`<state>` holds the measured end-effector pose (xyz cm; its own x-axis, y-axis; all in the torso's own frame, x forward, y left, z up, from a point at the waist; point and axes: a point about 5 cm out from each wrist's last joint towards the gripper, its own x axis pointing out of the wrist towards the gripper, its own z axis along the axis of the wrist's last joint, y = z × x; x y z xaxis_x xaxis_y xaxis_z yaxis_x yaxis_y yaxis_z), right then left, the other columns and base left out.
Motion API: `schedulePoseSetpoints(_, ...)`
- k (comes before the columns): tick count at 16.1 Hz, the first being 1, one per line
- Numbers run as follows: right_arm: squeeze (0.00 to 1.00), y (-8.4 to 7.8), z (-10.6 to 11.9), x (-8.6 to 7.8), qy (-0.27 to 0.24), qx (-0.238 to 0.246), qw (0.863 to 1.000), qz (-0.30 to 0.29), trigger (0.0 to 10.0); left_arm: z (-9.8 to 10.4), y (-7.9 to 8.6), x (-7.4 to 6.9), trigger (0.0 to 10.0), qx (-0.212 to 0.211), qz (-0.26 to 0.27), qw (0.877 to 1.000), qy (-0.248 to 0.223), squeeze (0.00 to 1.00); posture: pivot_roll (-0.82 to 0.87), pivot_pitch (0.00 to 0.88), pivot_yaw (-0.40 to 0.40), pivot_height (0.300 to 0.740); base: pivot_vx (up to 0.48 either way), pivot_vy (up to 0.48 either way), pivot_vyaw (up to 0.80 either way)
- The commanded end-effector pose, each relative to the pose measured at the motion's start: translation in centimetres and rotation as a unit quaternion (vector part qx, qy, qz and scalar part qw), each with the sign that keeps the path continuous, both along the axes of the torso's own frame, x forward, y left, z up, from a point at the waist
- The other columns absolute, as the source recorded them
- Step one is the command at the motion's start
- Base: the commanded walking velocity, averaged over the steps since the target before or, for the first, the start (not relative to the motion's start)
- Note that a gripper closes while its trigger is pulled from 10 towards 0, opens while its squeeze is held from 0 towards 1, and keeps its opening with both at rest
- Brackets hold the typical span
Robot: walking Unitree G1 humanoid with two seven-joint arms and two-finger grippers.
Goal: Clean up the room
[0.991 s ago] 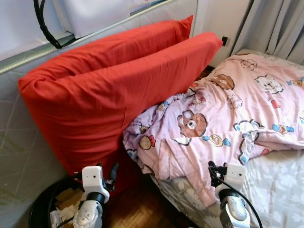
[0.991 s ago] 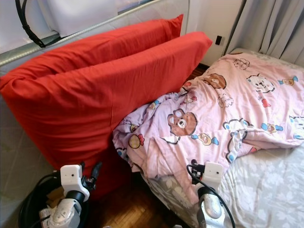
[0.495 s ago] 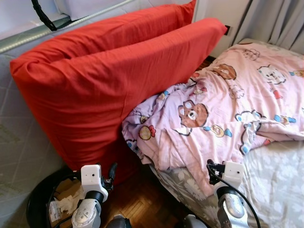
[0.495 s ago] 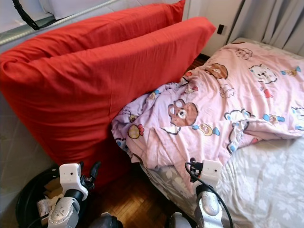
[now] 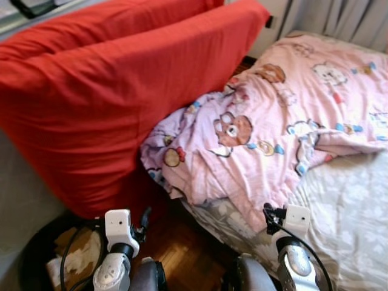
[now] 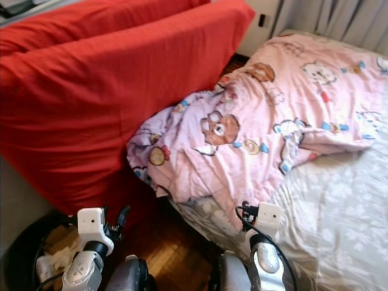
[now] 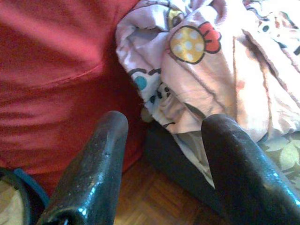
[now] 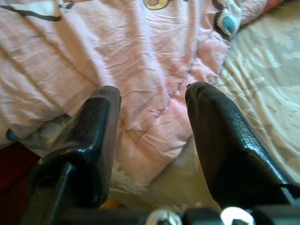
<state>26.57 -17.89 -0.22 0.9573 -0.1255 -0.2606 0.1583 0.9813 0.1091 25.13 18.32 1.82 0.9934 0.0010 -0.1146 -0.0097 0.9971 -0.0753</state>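
A rumpled pink quilt printed with cartoon bears lies across the bed, one corner spilling over the near edge. One big red cushion, folded double, leans against the wall to the left of the bed. My left gripper is open, held low over the wooden floor and facing the gap between the red cushion and the hanging quilt corner. My right gripper is open just above the quilt's edge, with nothing between its fingers. Both arms show low in the head views, the left arm and the right arm.
A black bin holding paper scraps stands on the floor at lower left, beside the cushion. The grey flowered sheet covers the near right of the bed. Wooden floor runs between bin and bed. Curtains hang at the back.
The whole picture has shifted as the camera came closer and tipped down; my legs now show at the bottom. The quilt, the cushion and both open grippers stand as before.
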Motion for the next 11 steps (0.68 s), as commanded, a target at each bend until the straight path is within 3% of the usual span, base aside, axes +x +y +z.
schedulePoseSetpoints(1, 0.00, 0.0, -0.4, -0.4, 0.012, 0.002, 1.000, 0.001, 10.0, -0.3, 0.3, -0.4, 10.0, -0.006, 0.007, 1.000, 0.008, 0.00, -0.02, 0.187, 0.011, 0.633, 0.000, 0.000, 0.00)
schedulePoseSetpoints(5, 0.00, 0.4, -0.4, -0.3, 0.013, 0.009, 1.000, 0.012, 10.0, -0.1, 0.3, -0.3, 10.0, -0.006, 0.004, 1.000, 0.007, 0.00, -0.02, 0.187, 0.014, 0.633, 0.000, 0.000, 0.00)
schedulePoseSetpoints(7, 0.00, 0.8, -0.8, -0.2, 0.037, 0.003, 0.999, 0.026, 10.0, -0.1, 0.3, -0.2, 10.0, -0.007, 0.004, 1.000, 0.008, 0.00, -0.02, 0.187, 0.014, 0.633, 0.000, 0.000, 0.00)
schedulePoseSetpoints(11, 0.00, 1.1, -0.5, -0.2, 0.014, 0.008, 0.999, 0.035, 10.0, 0.0, 0.2, -0.2, 10.0, -0.008, 0.002, 1.000, 0.006, 0.00, -0.02, 0.188, 0.015, 0.613, 0.000, 0.000, 0.00)
